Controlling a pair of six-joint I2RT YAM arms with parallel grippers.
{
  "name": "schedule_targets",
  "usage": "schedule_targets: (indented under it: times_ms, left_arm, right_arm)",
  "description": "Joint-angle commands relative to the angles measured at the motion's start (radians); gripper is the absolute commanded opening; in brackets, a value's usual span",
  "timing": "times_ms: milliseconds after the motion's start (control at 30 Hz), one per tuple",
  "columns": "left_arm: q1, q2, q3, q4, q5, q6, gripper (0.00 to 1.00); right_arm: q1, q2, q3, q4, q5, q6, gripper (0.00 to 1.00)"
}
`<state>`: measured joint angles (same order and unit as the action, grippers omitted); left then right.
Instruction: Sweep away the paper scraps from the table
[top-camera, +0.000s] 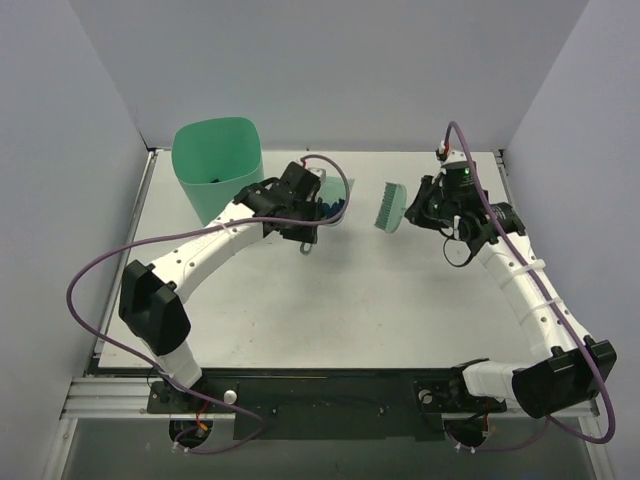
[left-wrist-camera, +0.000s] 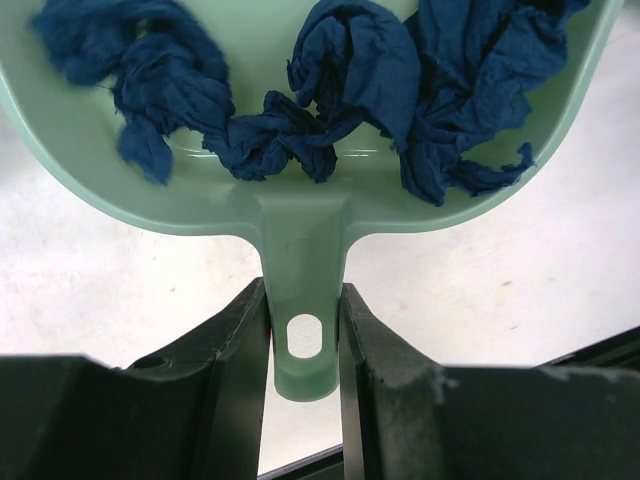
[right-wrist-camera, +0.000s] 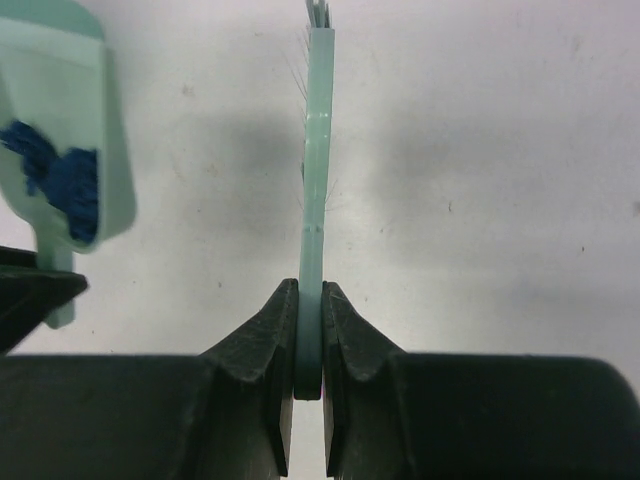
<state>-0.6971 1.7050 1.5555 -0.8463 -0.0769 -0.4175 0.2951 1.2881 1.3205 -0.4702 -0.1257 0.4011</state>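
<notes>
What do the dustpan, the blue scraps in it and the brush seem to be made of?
The dustpan looks like moulded plastic: mint green, smooth, softly glossy, with a hanging hole in its handle. The scraps seem thin paper, perhaps tissue: dark navy, matte, sharply creased and crumpled. The brush has a back of similar mint plastic; its bristles are fine pale fibres, material unclear.

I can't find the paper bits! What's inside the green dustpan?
Crumpled dark blue paper scraps lie inside the dustpan, held by the left claw. The pan's floor beneath them is only partly covered.
</notes>
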Motion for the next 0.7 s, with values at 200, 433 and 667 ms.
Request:
schedule_targets:
  times_ms: [200, 433, 667]
  left_arm:
    - [0.085, 0.084, 0.359, -0.053, 0.173, -0.020, 0.00]
    - [0.211, 0.122, 0.564, -0.077, 0.296, -0.044, 0.00]
    - [0.388, 0.102, 0.574, 0.001, 0.517, -0.133, 0.00]
  right_arm:
    - [0.015, -0.070, -0.190, 0.087, 0.031, 0.070, 0.00]
    - [0.053, -0.065, -0.222, 0.090, 0.057, 0.070, 0.00]
    - [0.075, -0.052, -0.218, 0.079, 0.078, 0.065, 0.00]
